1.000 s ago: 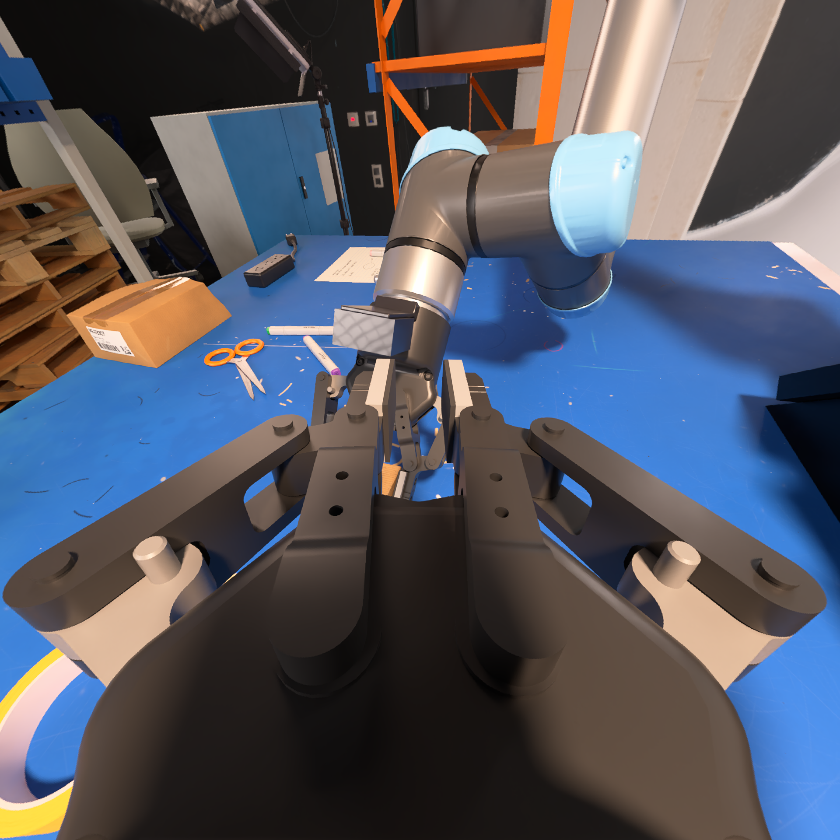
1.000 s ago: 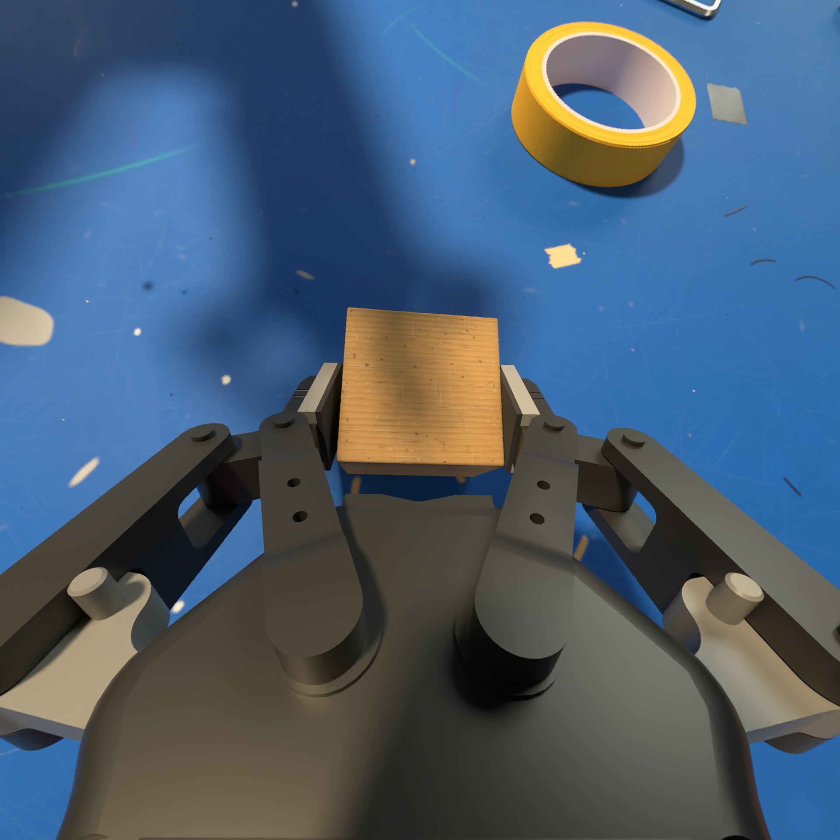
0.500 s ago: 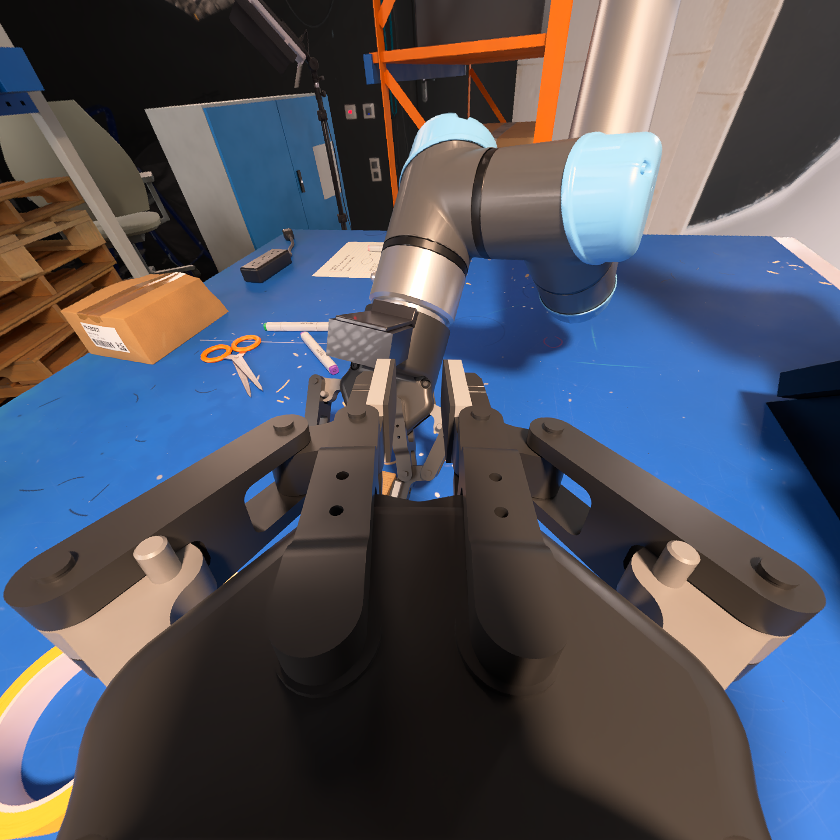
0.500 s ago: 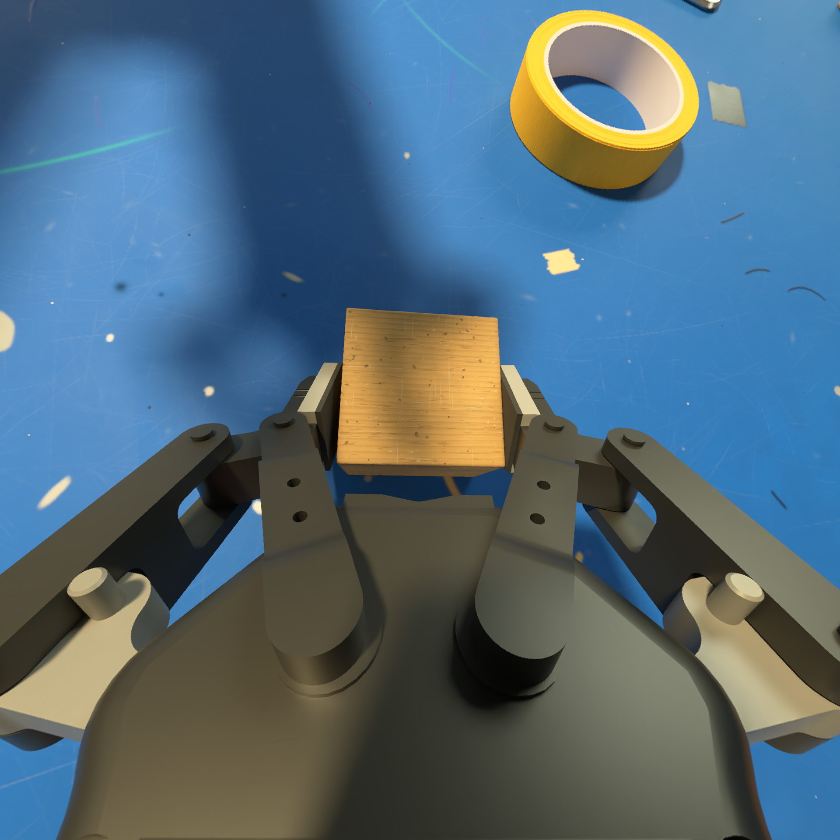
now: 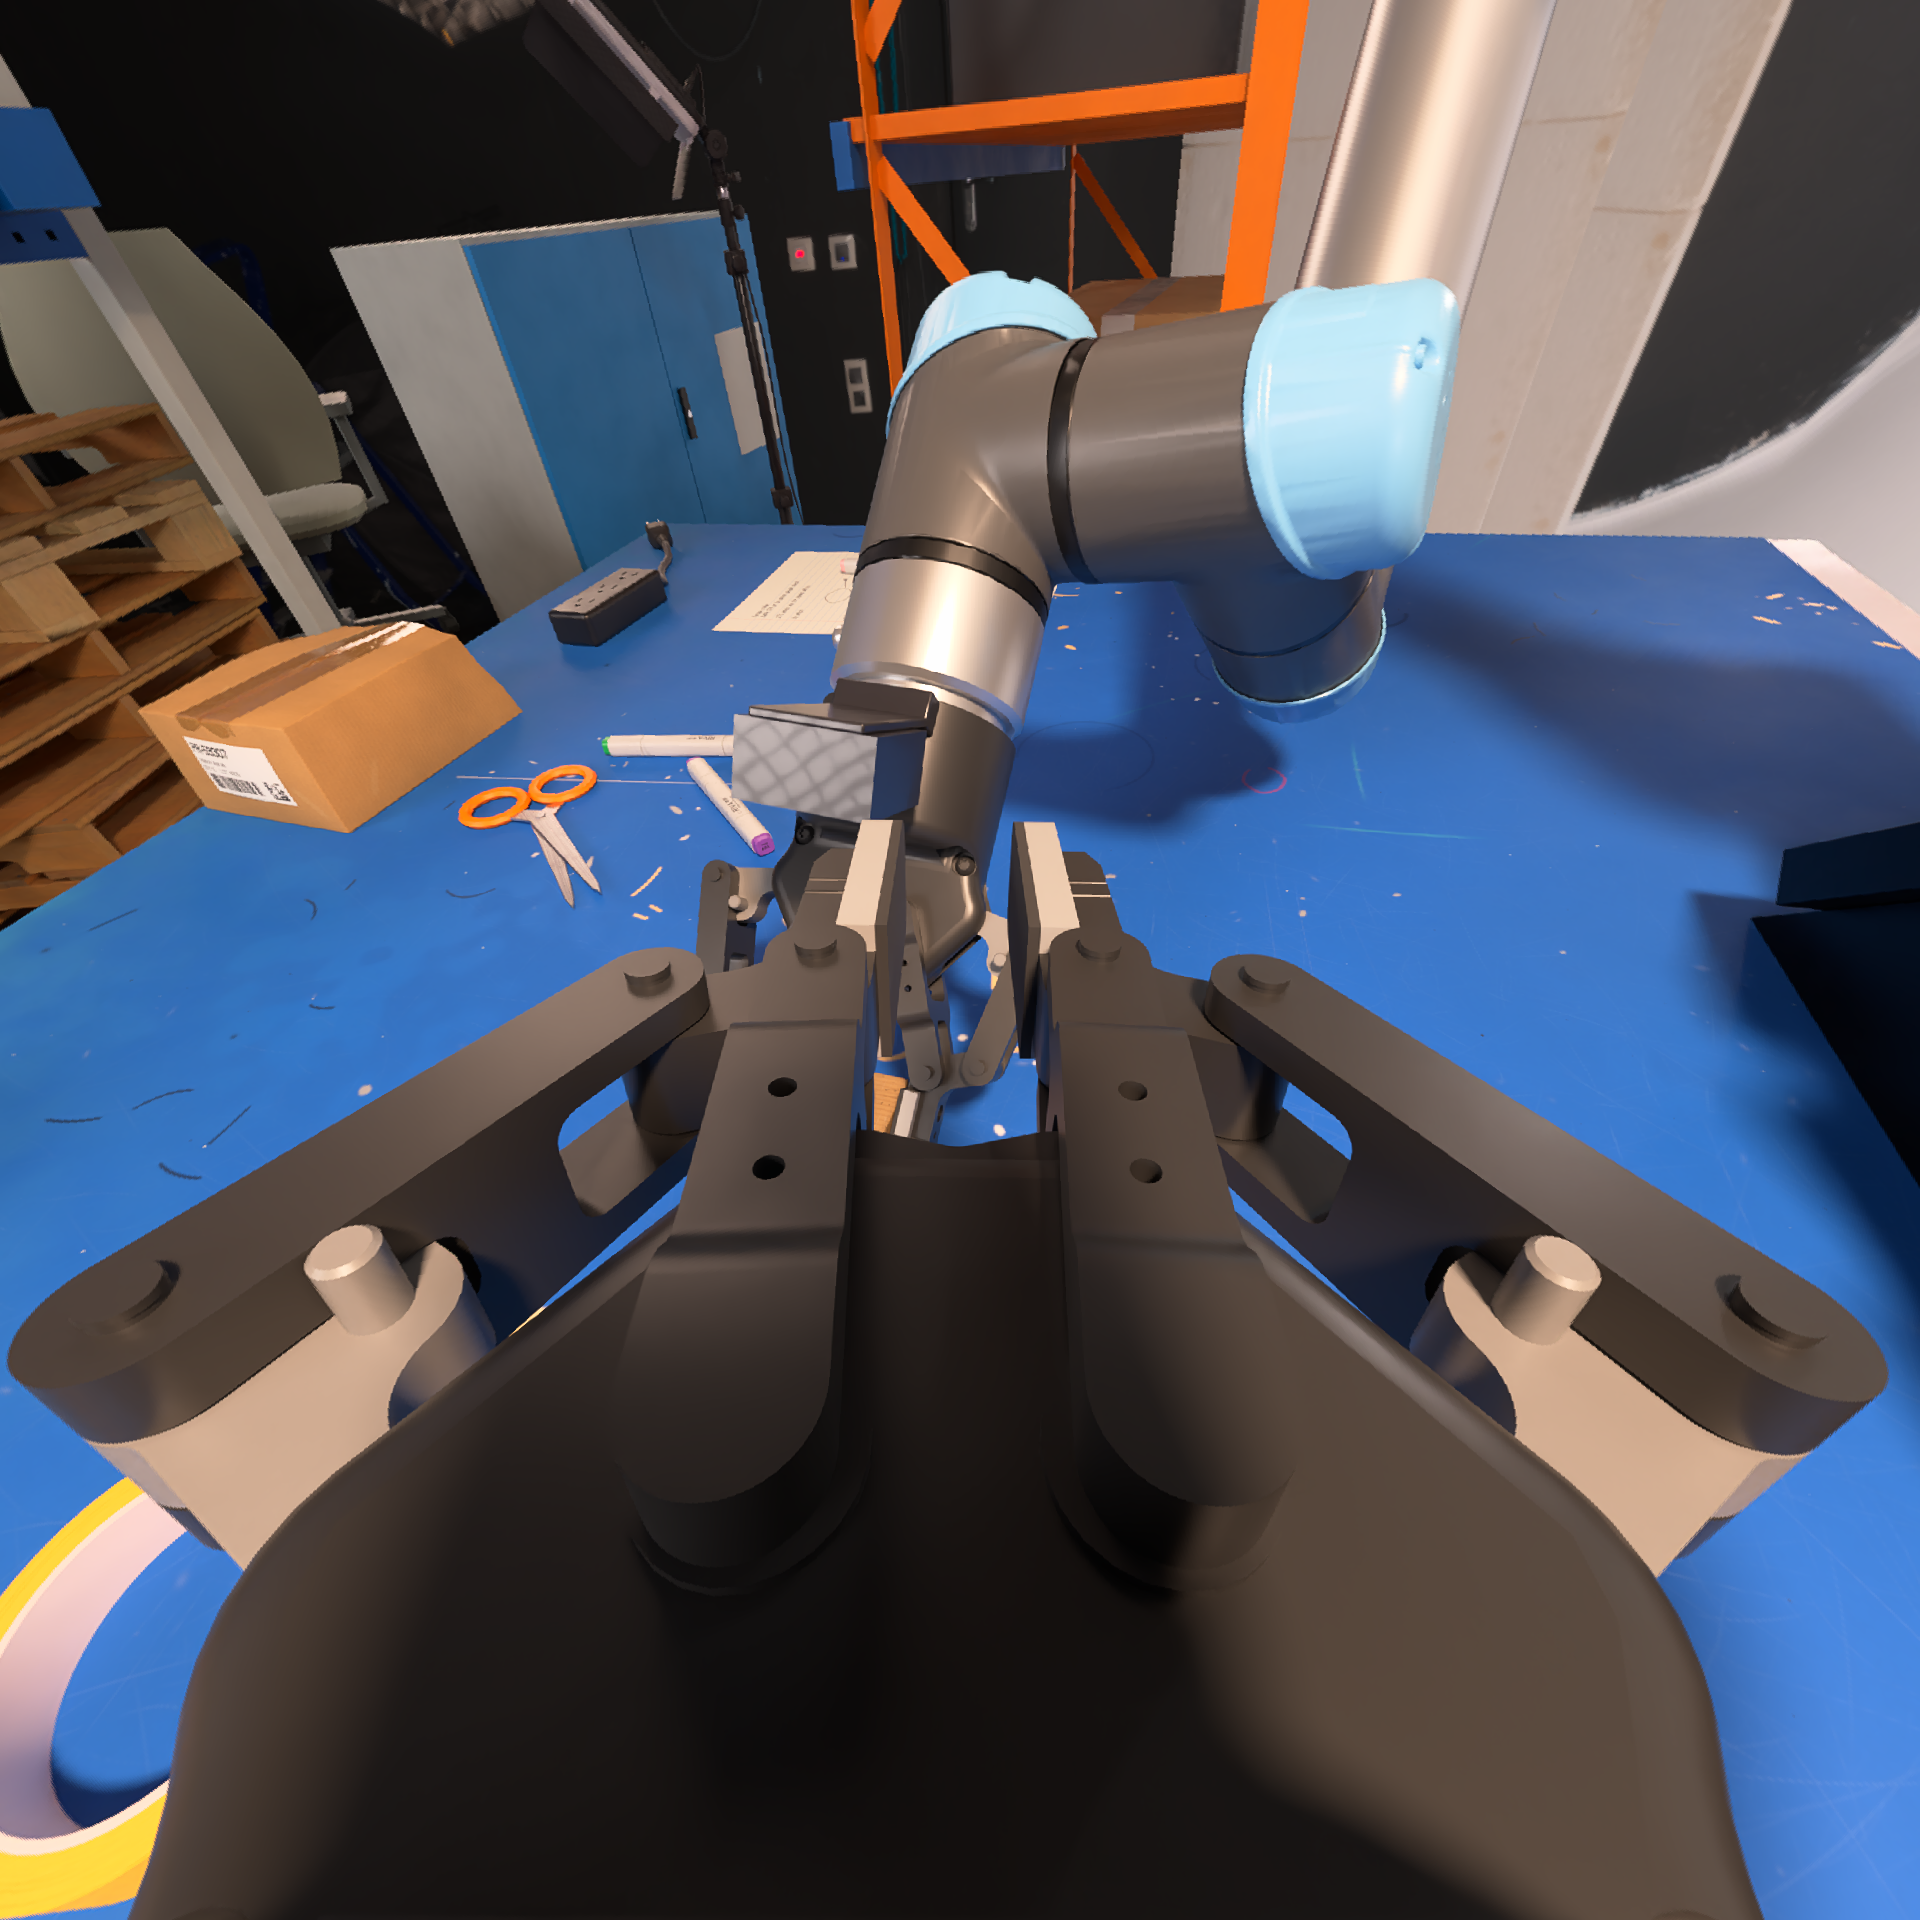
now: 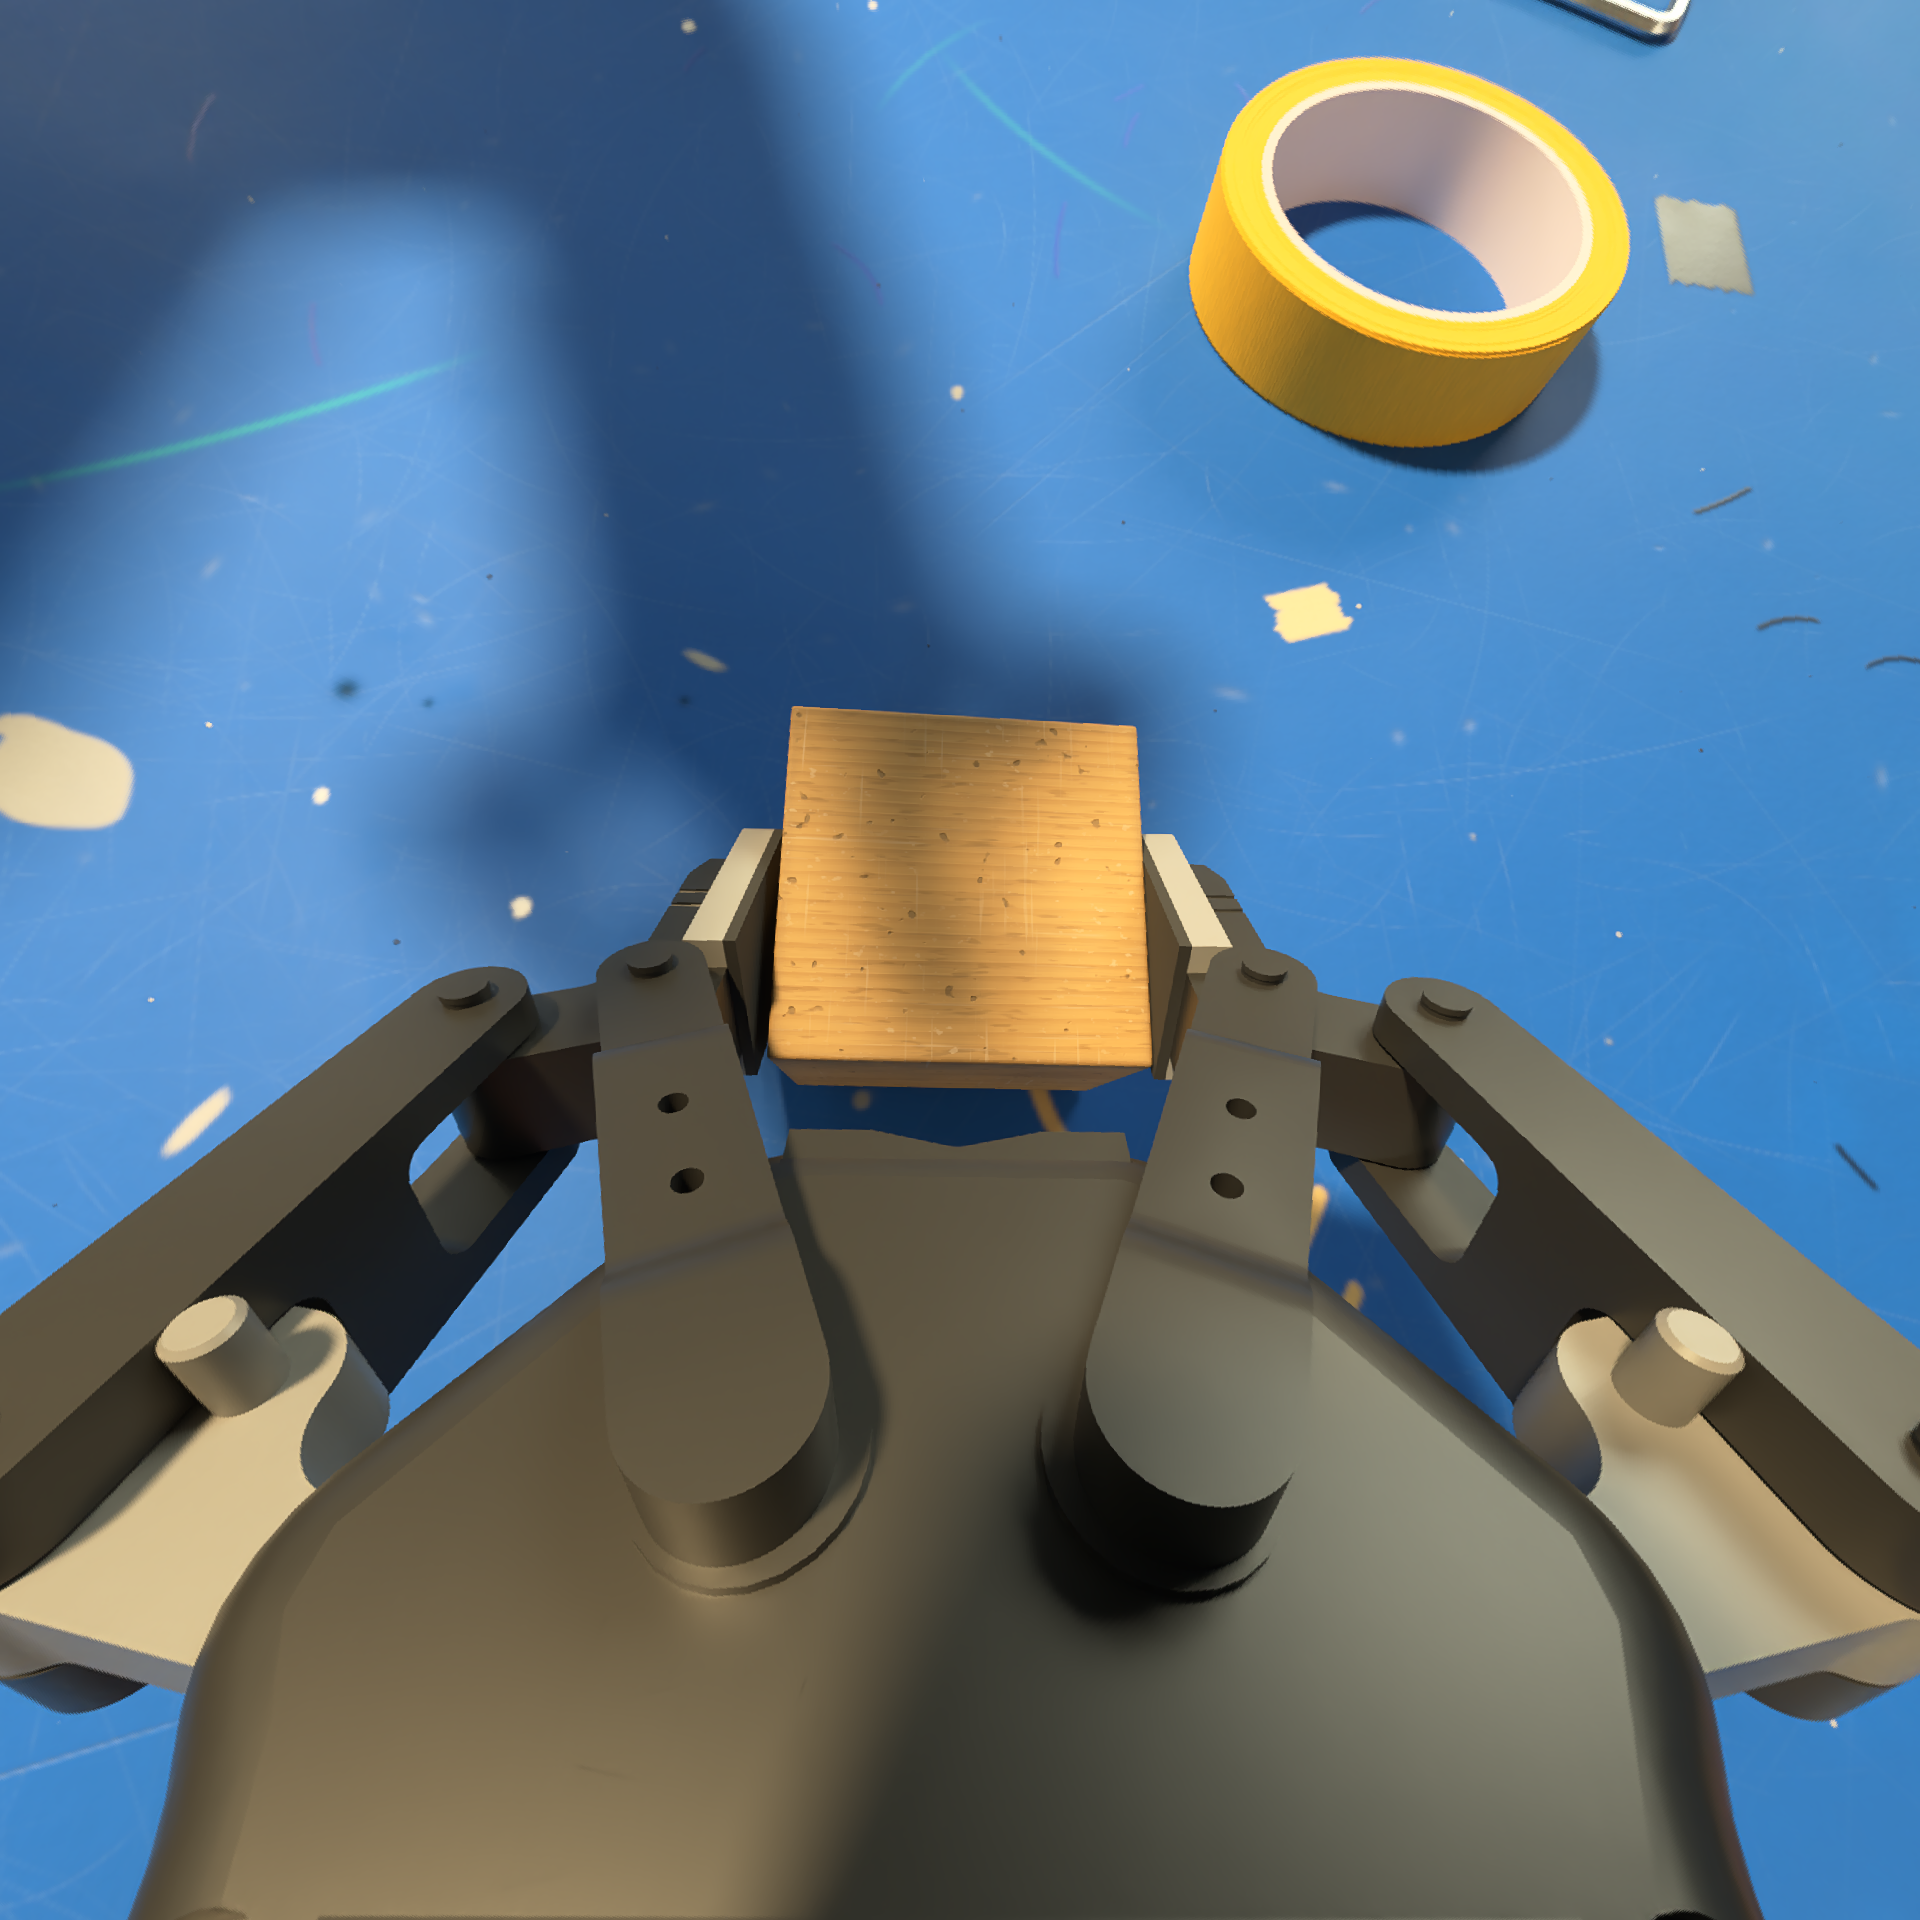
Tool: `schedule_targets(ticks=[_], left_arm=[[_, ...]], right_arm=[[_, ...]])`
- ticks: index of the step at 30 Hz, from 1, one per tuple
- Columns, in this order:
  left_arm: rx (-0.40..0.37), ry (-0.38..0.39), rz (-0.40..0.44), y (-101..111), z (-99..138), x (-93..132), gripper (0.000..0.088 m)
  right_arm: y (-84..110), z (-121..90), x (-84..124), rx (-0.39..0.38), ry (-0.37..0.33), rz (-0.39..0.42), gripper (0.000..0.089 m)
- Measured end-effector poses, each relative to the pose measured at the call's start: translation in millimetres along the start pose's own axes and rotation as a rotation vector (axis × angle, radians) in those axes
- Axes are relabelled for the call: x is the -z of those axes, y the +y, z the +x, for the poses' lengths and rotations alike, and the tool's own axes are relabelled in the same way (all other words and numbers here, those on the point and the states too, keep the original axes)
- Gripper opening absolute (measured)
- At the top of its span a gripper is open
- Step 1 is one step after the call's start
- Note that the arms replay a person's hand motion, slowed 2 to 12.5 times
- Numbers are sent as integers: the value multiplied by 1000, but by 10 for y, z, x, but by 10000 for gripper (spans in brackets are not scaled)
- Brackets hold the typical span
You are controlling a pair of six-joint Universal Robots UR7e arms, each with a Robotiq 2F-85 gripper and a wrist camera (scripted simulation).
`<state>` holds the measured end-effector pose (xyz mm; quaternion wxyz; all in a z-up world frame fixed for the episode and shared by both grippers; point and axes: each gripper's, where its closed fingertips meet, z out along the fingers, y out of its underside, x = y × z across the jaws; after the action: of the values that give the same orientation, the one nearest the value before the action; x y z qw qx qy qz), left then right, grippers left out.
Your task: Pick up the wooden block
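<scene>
The wooden block [image 6: 961,894] is a light brown cube clamped between the two pads of my right gripper [image 6: 961,883], one pad on each side face. It appears to hang a little above the blue table [image 6: 416,520]. In the left wrist view my left gripper [image 5: 951,883] is empty, its pads a narrow gap apart. It points at the right arm [image 5: 1039,499]. Through the gap I see the right gripper [image 5: 935,1049] pointing down and a sliver of the block [image 5: 888,1101].
A yellow tape roll [image 6: 1403,343] lies on the table beyond the block to the right and shows in the left wrist view [image 5: 62,1558]. Orange scissors [image 5: 530,805], two markers [image 5: 727,805], a cardboard box [image 5: 332,717] and a power strip [image 5: 608,603] lie at the far left.
The block stays clamped in the right gripper. The table under it has shifted only slightly. The left gripper's view is nearly the same.
</scene>
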<state>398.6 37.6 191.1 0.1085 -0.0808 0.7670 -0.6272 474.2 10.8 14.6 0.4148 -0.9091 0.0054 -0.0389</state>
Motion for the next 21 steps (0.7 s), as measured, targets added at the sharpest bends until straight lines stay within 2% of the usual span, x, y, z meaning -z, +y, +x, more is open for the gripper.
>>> schedule_targets(ticks=[21], left_arm=[[4,-24,1,9,-47,46,185]], right_arm=[[-330,-80,217,-59,-83,243,552]])
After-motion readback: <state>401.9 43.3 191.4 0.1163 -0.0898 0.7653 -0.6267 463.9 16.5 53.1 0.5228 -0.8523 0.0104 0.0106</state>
